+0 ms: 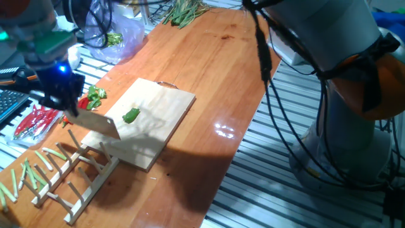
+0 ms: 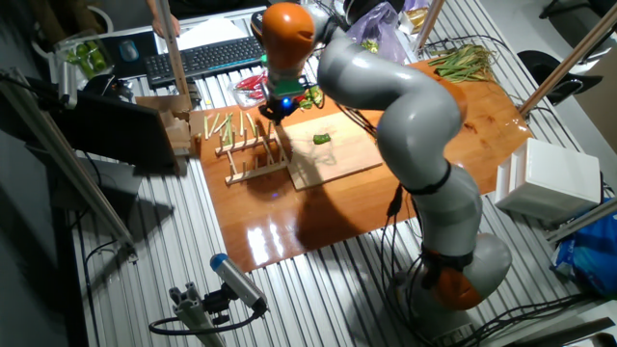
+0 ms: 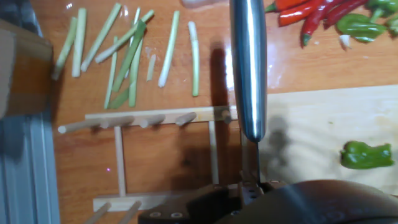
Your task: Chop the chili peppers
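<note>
Steel of the knife (image 3: 249, 68) runs up the middle of the hand view, its blade edge-on and its handle pointing to twelve o'clock. Gripper (image 1: 63, 95) fingers are clamped together on its thin blade, next to the handle. One green chili pepper (image 1: 131, 115) lies whole near the middle of the cutting board (image 1: 168, 104); in the hand view it sits at four o'clock from the blade, apart from it. Peg rack (image 1: 76, 177) lies at the board's seven o'clock, stalk sticks (image 3: 124, 50) beyond it, red chilies (image 3: 311, 12) at ten o'clock.

One fixed view looks down at the table (image 1: 209, 82) at a slant. The other looks down from farther off. The hand view points straight down. All share the cutting board (image 1: 152, 120).
</note>
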### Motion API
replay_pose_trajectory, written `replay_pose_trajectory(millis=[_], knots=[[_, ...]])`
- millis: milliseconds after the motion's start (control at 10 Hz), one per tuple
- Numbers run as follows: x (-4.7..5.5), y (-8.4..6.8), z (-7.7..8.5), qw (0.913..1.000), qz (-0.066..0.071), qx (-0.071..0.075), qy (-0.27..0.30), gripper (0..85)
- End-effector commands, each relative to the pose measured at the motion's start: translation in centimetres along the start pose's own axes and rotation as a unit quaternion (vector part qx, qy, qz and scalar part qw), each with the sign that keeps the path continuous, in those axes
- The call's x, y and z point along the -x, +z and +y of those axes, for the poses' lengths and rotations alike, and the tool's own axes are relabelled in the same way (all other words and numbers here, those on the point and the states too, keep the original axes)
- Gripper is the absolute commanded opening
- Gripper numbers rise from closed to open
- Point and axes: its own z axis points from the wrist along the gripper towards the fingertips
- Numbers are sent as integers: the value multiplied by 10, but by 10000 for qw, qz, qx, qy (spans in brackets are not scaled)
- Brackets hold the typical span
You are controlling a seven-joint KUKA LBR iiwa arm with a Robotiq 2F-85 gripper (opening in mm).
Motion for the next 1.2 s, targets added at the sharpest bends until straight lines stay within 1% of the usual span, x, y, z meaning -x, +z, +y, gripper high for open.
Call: replay_pose_trajectory(millis=[0, 100, 200, 300, 400, 500, 600, 700, 800, 900, 1000, 1100], knots=[[0, -41, -2, 10000, -23, -8, -7, 0], [2, -37, -19, 9999, -146, -60, -45, 0], [5, -31, -32, 9992, -264, -289, -41, 0], [6, -22, -46, 9981, -267, -472, 294, 0], [6, -12, -61, 9975, -326, -513, 367, 0], [6, 1, -75, 9978, -359, -459, 312, 0], [7, 8, -81, 9983, -295, -433, 270, 0], [7, 12, -84, 9985, -173, -453, 268, 0], [6, 16, -89, 9986, -87, -465, 241, 0], [6, 19, -91, 9992, -72, -351, 156, 0], [7, 17, -86, 9994, -25, -314, 165, 0], [9, 15, -80, 9996, -14, -276, 73, 0]])
